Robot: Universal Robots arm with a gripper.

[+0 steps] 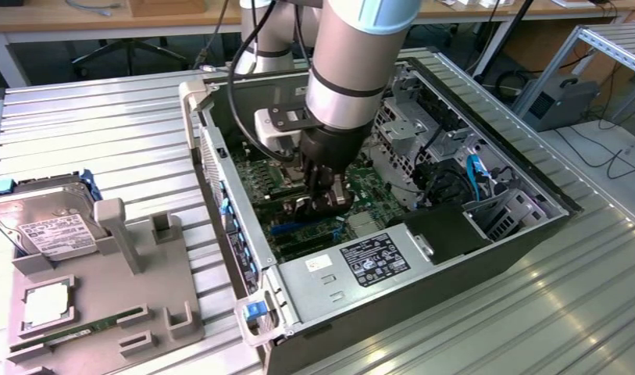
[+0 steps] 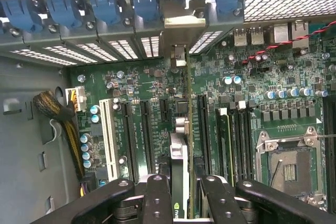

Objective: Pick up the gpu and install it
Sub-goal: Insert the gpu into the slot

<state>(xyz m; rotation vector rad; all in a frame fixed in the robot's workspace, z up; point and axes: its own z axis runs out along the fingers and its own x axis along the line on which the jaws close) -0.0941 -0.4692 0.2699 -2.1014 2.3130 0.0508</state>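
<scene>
In the exterior view, the claw [image 1: 322, 205] is reaching inside the open computer case [image 1: 422, 312], beside a power supply [image 1: 375, 262] whose label is too small to read. A hard drive [image 1: 46, 226] is sitting in a grey tray [image 1: 98, 289] outside the case.

In the wrist view, the claw [image 2: 184, 181] is gripping the gpu [image 2: 179, 153] edge-on over the motherboard [image 2: 252, 93] slots.
</scene>
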